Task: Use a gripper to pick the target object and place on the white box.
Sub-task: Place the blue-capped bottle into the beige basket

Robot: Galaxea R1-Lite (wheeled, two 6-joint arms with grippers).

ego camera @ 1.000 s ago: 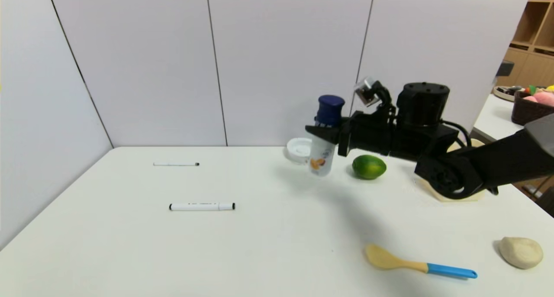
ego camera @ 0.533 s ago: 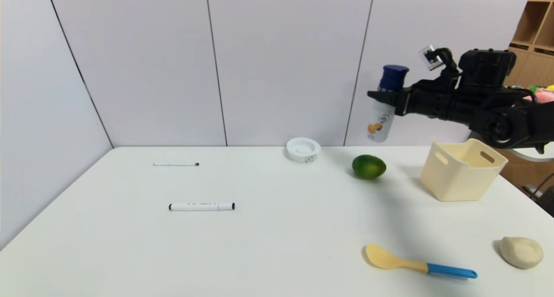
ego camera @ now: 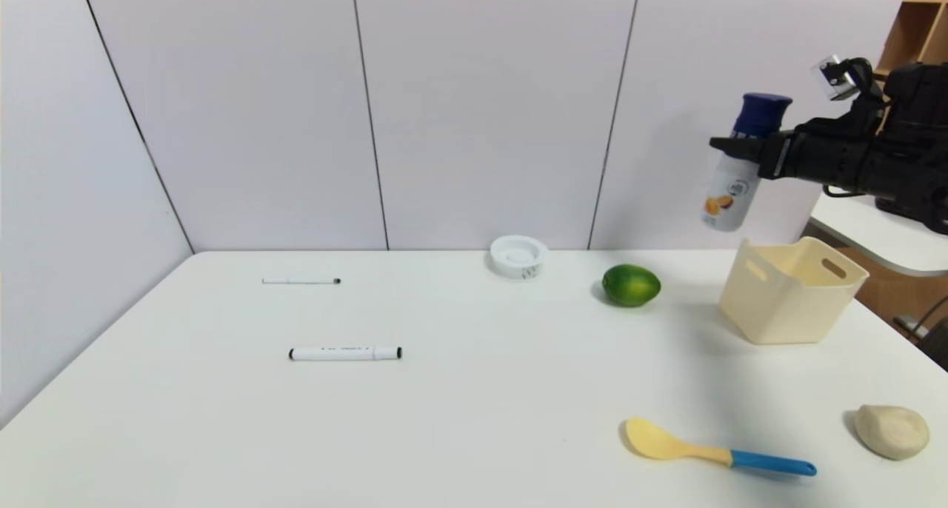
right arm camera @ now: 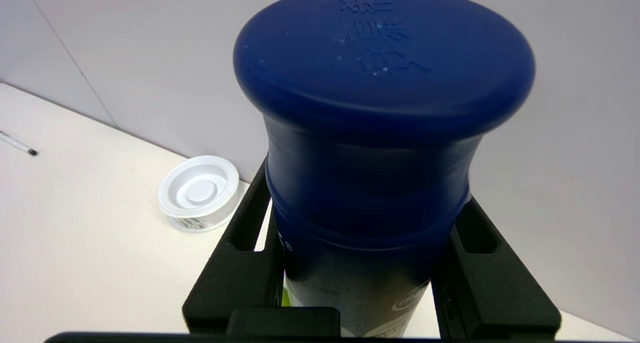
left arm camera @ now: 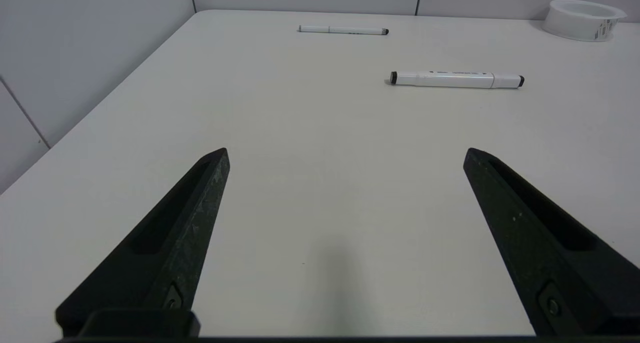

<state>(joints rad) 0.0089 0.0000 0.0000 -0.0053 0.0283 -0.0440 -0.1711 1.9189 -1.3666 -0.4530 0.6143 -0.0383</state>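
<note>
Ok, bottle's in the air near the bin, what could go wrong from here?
1. The right gripper holds the bottle only just under its cap, with the long body hanging free; it may swing or slip.
2. The bottle hangs off the white box's far-left corner, not over the opening; lowering now could clip the rim.

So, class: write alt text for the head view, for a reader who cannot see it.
The right gripper, shut on a navy-capped drink bottle, holds it in the air just left of the far-left corner of a cream-white box. On the white table lie a lime, two pens and a spoon.
</note>
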